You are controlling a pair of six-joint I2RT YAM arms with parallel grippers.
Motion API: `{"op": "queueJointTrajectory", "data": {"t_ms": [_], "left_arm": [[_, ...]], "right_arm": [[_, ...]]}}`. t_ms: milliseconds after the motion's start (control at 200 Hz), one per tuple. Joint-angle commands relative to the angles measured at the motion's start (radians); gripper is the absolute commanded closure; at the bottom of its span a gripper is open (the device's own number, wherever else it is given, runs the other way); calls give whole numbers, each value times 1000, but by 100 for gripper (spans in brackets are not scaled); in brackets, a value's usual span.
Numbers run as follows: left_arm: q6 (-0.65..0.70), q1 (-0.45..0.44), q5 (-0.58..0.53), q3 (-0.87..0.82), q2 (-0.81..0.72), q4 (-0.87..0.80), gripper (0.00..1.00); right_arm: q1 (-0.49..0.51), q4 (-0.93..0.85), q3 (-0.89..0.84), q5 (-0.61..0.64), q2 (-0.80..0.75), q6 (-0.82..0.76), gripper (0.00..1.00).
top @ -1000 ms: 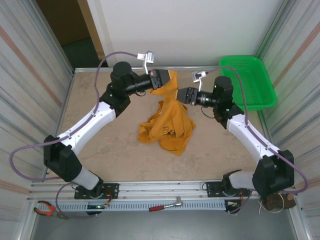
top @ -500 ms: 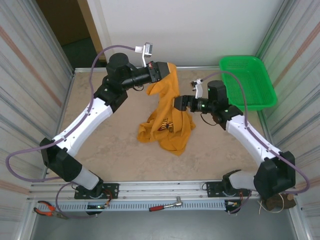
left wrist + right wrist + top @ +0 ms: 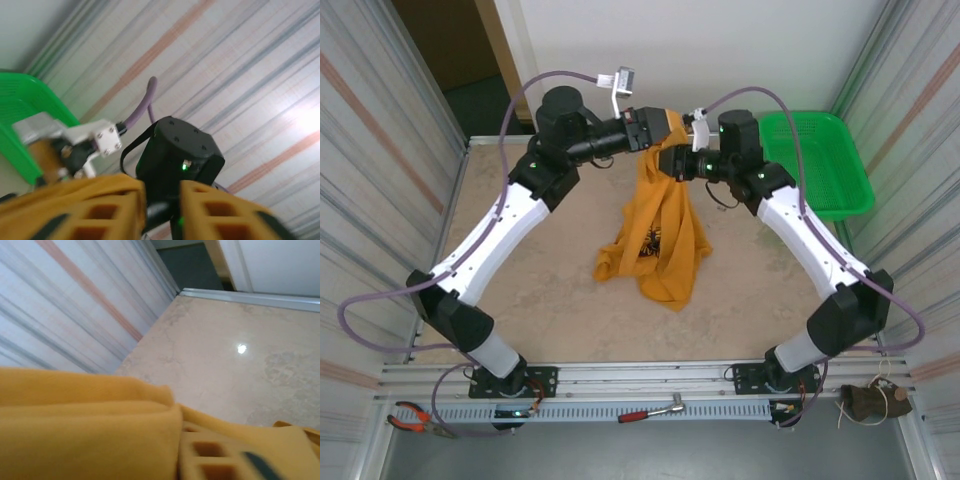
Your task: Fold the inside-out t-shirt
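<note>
Where the top external view looks down, the inside-out t-shirt (image 3: 658, 240) hangs as a limp orange column, its lower end crumpled on the table (image 3: 540, 290). The left gripper (image 3: 658, 130) and right gripper (image 3: 676, 165) meet at its raised top. From the left wrist, the fingers (image 3: 117, 205) stand slightly apart. From the right wrist, the jaws are clamped on a thick fold of cloth. Expect light, soft, slip-prone fabric; take hold at hems or shoulder seams.
</note>
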Motion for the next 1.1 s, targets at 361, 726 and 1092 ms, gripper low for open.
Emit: {"op": "queueJointTrajectory", "data": {"t_ms": [361,726,1092], "left_arm": [[386,-8,-426,-788,-417,51,27],[547,-197,-586,-515,-27,99,23],[578,39,-526,-110,18,-134,100]], "right_arm": [[-126,-28,383,-64,-36,144,100],[-127,-44,406,-80,-63,171,100],[-375,-31,354,-49,-157,234,100]]}}
